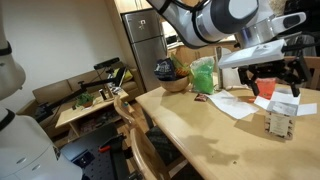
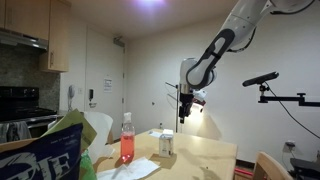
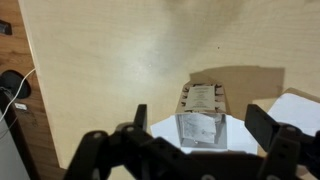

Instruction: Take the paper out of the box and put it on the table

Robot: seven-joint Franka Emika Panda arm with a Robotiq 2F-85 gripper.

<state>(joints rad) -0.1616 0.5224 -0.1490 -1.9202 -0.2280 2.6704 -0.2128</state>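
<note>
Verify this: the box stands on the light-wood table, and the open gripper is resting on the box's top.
Wrong in one respect. The gripper is not resting on the box; it hangs above it with a clear gap, as an exterior view shows. The rest holds: the box stands on the light-wood table, and the wrist view shows the jaws spread open.

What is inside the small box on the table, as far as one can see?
In the wrist view the box shows something pale with dark marks at its top, perhaps the paper; its walls hide anything deeper.
</note>
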